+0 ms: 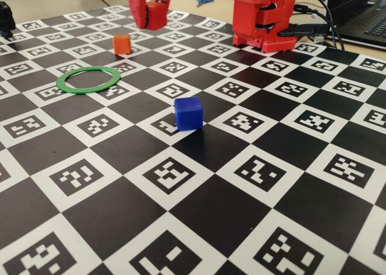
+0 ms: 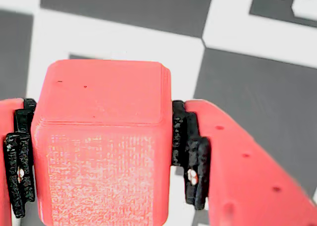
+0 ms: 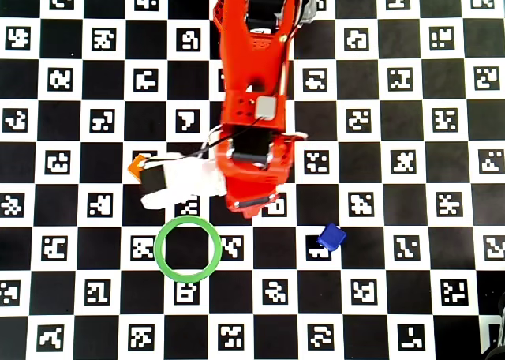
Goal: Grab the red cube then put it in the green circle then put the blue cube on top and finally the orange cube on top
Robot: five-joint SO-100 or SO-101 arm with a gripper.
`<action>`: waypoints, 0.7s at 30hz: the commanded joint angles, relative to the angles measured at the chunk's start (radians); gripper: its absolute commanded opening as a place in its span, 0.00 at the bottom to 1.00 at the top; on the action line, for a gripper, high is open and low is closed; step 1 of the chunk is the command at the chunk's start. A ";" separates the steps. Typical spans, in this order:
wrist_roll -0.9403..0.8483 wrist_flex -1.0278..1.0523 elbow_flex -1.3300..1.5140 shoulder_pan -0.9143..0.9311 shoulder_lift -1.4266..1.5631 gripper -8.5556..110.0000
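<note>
Plainly, red cube between jaws.

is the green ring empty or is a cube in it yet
Empty. The ring encloses only checkerboard in the overhead view; the blue cube and orange cube sit outside it, and the red cube is between the fingers.

The arm is built from bright red printed plastic shells with layered print texture. Its base housing in the fixed view carries a grid of small round holes on its upper face. A grey square plate sits on the upper link in the overhead view, with thin dark and white cables routed alongside. The gripper has red fingers (dotted with small holes) lined with black ribbed pads fixed by small screws.
</note>
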 commanded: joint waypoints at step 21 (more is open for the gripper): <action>0.000 -0.080 -0.456 0.135 -0.357 0.13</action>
